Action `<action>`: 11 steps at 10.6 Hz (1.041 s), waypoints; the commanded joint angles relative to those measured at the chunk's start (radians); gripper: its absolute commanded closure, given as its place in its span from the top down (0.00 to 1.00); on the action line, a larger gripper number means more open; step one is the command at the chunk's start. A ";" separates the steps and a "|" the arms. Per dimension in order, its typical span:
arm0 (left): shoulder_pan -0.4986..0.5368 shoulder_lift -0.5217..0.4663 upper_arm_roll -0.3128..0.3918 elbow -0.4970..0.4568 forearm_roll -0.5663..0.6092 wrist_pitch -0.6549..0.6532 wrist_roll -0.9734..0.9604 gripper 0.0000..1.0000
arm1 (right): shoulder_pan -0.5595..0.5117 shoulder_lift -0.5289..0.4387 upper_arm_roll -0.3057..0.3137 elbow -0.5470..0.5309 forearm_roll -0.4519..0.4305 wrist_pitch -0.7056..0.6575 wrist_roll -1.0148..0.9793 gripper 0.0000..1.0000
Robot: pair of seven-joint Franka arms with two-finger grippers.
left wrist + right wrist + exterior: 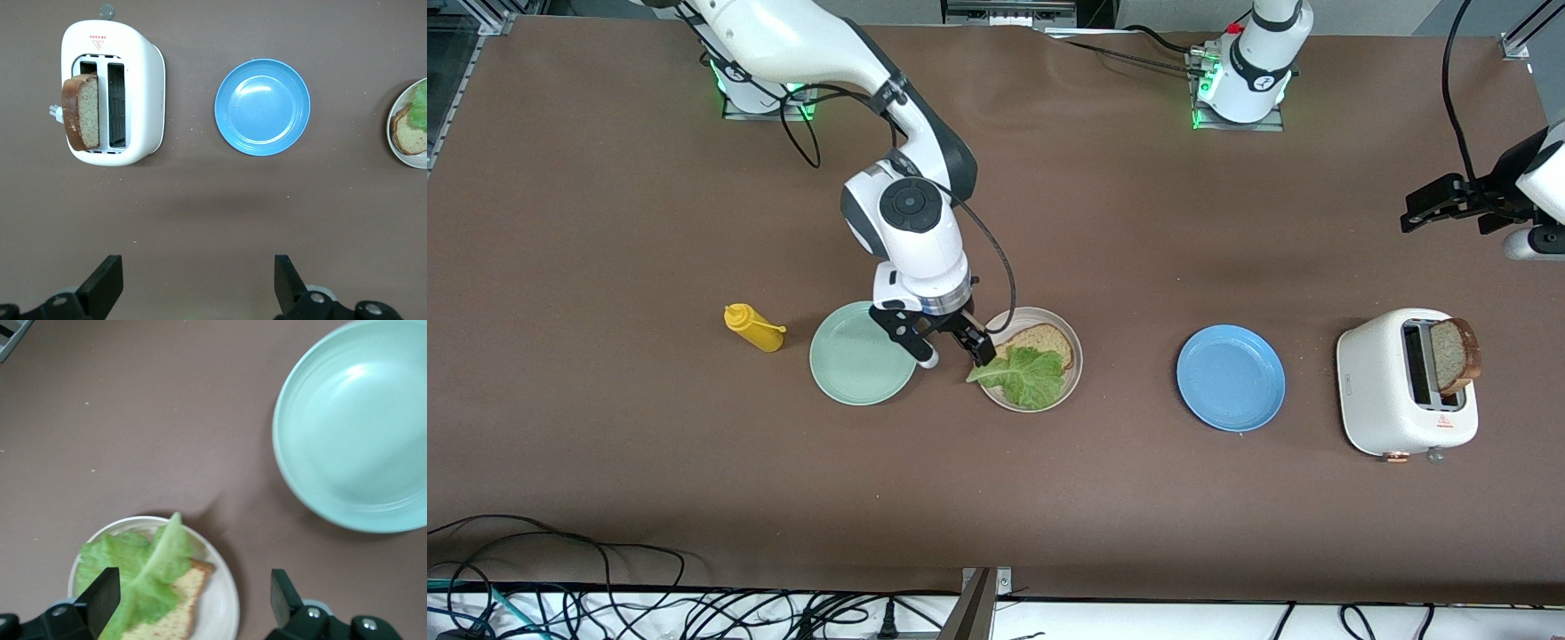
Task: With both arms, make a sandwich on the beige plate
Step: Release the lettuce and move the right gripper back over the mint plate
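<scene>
The beige plate (1074,348) holds one slice of brown-crusted bread (1045,339) with a ruffled green lettuce leaf (1024,376) lying on it and hanging over the rim. My right gripper (953,349) is open and empty, low over the beige plate's edge beside the mint plate; its wrist view shows the lettuce (133,573), the bread (183,600) and the plate rim (225,593) between the open fingers (103,593). A second bread slice (1456,356) stands in the toaster (1392,396). My left gripper (1421,206) is open and empty, high above the table at the left arm's end.
A mint-green plate (861,354) lies beside the beige plate, toward the right arm's end, with a yellow mustard bottle (754,327) lying past it. A blue plate (1231,378) lies between the beige plate and the toaster. Cables run along the table's near edge.
</scene>
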 commanded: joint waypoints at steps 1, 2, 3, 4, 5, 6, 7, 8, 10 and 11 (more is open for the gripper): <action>0.008 0.009 -0.005 0.022 -0.007 -0.004 -0.005 1.00 | 0.001 -0.088 -0.056 -0.008 -0.010 -0.165 -0.218 1.00; 0.008 0.011 -0.005 0.022 -0.008 -0.004 -0.005 1.00 | 0.000 -0.123 -0.091 -0.008 -0.005 -0.249 -0.345 1.00; 0.008 0.011 -0.005 0.022 -0.007 -0.004 -0.005 1.00 | -0.002 -0.146 -0.142 -0.008 -0.002 -0.289 -0.470 1.00; 0.008 0.011 -0.005 0.022 -0.008 -0.004 -0.005 1.00 | -0.002 -0.154 -0.173 -0.008 -0.002 -0.294 -0.576 1.00; 0.009 0.011 -0.005 0.022 -0.007 -0.004 -0.005 1.00 | -0.003 -0.154 -0.197 -0.010 0.000 -0.296 -0.663 1.00; 0.008 0.011 -0.005 0.022 -0.007 -0.004 -0.005 1.00 | -0.003 -0.153 -0.211 -0.013 0.000 -0.296 -0.717 1.00; 0.009 0.011 -0.003 0.022 -0.007 -0.004 -0.005 1.00 | -0.017 -0.147 -0.213 -0.013 -0.002 -0.294 -0.741 1.00; 0.009 0.011 -0.003 0.022 -0.007 -0.004 -0.005 1.00 | -0.041 -0.142 -0.211 -0.016 0.001 -0.294 -0.745 1.00; 0.008 0.011 -0.005 0.022 -0.007 -0.004 -0.007 1.00 | -0.066 -0.144 -0.211 -0.016 0.033 -0.294 -0.829 1.00; 0.009 0.011 -0.003 0.022 -0.007 -0.004 -0.005 1.00 | -0.074 -0.142 -0.211 -0.016 0.062 -0.294 -0.850 1.00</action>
